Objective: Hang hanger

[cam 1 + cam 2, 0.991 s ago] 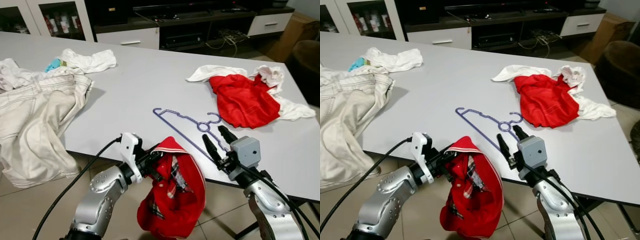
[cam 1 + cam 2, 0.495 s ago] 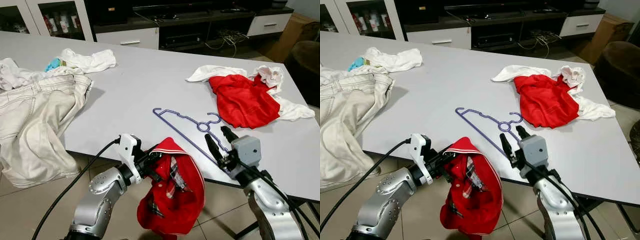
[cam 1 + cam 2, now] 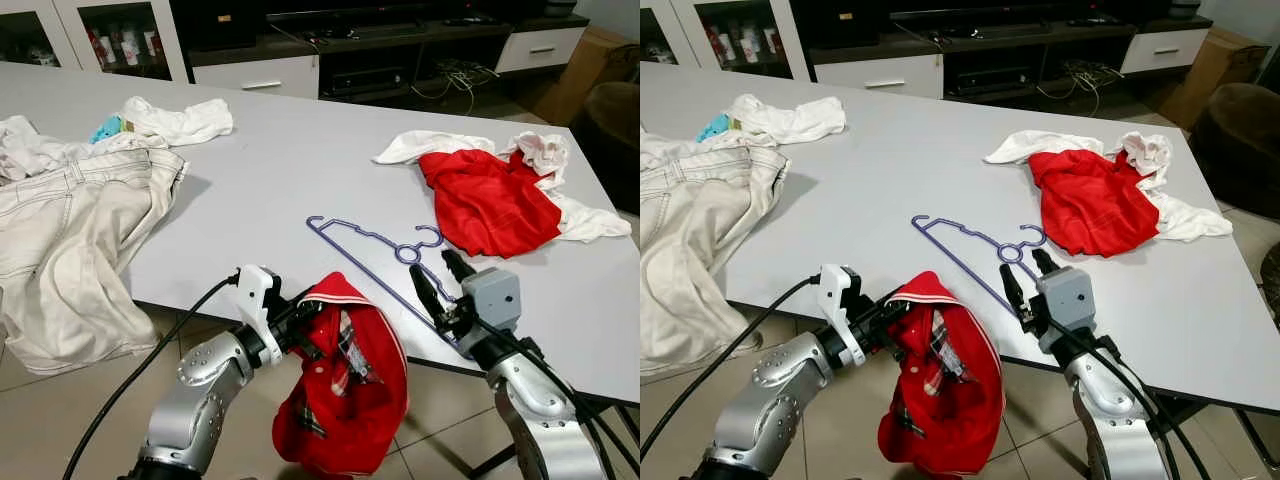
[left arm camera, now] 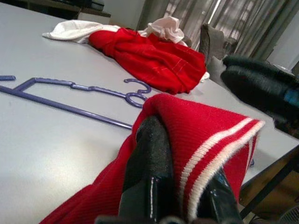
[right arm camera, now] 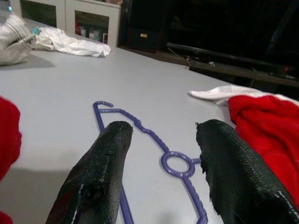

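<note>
Little has changed over the last second: my right gripper [image 3: 436, 283] has crept slightly forward over the table edge, and my left gripper [image 3: 300, 325] keeps its hold on the red shirt [image 3: 345, 385], which hangs below the edge as before.

Right gripper state: fingers spread apart, nothing between them. Left gripper state: clamped on the shirt's striped ribbed hem, as the left wrist view shows.

Key relation: the hanger [image 3: 385, 252] lies flat on the table [image 3: 260, 170], directly ahead of my right gripper. In the right wrist view, the ring at the hook's base [image 5: 176, 163] sits between the two fingers and just beyond their tips. The hanger's long axis runs diagonally, from its far end on my left toward the near table edge on my right, passing under or beside the right gripper. The hook points toward the red cloth [image 3: 487, 200] lying farther to the right. The right arm is clearly nearer; the left is occupied.

Hanger appearance: thin purple plastic, notched along the upper arm, with a small curled hook. I judge it light and liable to slide on the smooth tabletop, so the fingers should close across the neck near the ring.
</note>
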